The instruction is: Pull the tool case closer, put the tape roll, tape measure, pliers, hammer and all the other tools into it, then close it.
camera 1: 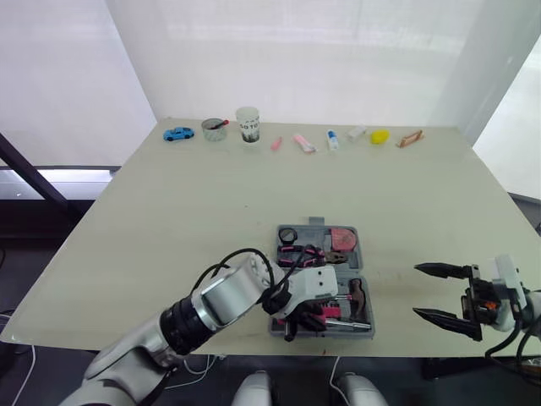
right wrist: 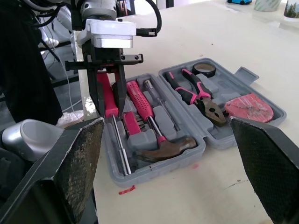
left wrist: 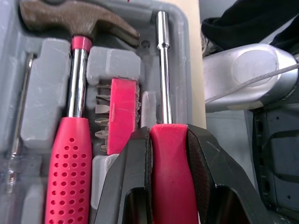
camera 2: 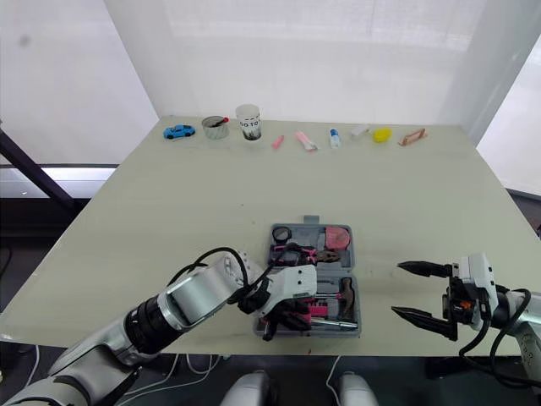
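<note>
Tool case (right wrist: 261,122), grey, lid open, pink-handled hammer (right wrist: 148,122) and pliers (right wrist: 196,94) inside

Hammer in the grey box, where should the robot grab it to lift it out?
By the dotted pink handle, coming straight down from above. The hammer lies flat in its slot in the case, so only its top is free, and the handle is the thickest, straight part.

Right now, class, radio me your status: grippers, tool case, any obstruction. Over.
Left gripper, jaws shut on red-handled steel screwdriver, at open grey plastic tool case. Right gripper, jaws open, beside case. Nothing blocking.
</note>
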Controlling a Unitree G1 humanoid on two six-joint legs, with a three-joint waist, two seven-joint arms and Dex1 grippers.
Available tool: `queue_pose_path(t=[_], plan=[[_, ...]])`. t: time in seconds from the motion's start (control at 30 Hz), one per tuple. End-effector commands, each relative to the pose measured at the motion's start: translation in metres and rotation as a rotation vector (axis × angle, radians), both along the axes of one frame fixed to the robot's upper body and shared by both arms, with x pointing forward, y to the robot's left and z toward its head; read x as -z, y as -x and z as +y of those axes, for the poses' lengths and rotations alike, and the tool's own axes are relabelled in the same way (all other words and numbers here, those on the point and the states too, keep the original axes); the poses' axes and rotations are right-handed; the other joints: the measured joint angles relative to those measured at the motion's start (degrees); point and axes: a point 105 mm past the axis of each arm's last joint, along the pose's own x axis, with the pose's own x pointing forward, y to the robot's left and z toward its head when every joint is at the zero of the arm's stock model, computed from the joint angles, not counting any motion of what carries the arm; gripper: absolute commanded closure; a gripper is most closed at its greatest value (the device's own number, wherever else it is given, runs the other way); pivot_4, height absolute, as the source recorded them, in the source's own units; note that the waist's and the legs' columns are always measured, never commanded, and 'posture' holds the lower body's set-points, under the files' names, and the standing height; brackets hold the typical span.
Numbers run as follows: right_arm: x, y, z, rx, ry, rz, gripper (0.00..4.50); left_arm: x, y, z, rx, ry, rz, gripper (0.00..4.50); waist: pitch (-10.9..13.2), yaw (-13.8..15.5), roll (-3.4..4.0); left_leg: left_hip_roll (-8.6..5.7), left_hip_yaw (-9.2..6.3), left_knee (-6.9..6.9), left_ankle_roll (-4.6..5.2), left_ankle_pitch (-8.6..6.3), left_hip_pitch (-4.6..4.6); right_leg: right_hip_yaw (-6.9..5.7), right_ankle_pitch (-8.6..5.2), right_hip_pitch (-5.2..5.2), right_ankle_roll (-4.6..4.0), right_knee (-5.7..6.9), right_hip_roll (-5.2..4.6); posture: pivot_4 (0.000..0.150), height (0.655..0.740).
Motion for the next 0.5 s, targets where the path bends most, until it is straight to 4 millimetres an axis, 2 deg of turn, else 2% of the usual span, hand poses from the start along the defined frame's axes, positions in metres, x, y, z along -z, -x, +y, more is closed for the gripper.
queue_pose_path(t=[0.03,0.37,0.43,0.5], plan=[[-0.0078,0.0009,-0.0047,0.005,0.015,-0.039,0.0,-0.0042,-0.0013,-0.0063,0.02,0.003,-0.024,3.91,0.0,0.0,0.0,0.0,0.0,0.0,0.0,0.0,0.0,0.0,0.0,0.0,0.0,0.0,0.0,0.15,0.74],[-0.0072,0.0033,-0.0056,0.018,0.014,-0.042,0.0,0.0003,0.0028,-0.0117,0.037,-0.003,0.014,3.91,0.0,0.1,0.01,-0.03,0.0,0.01,0.0,0.0,-0.01,0.06,0.0,0.01,0.01,-0.01,0.0,0.15,0.74],[-0.0068,0.0041,-0.0059,0.021,0.015,-0.042,0.0,0.0001,0.0011,-0.0118,0.022,0.001,0.008,2.85,0.0,0.1,0.01,-0.03,0.0,0.01,0.0,0.0,-0.01,0.05,0.0,0.02,0.01,-0.02,0.0,0.15,0.74],[-0.0067,0.0046,-0.0061,0.023,0.016,-0.042,0.0,-0.0001,0.0013,-0.0109,0.022,0.0,0.007,2.07,0.0,0.1,0.05,-0.03,-0.01,0.01,0.0,0.0,0.0,0.07,0.0,0.02,0.01,-0.01,0.0,0.15,0.74]])
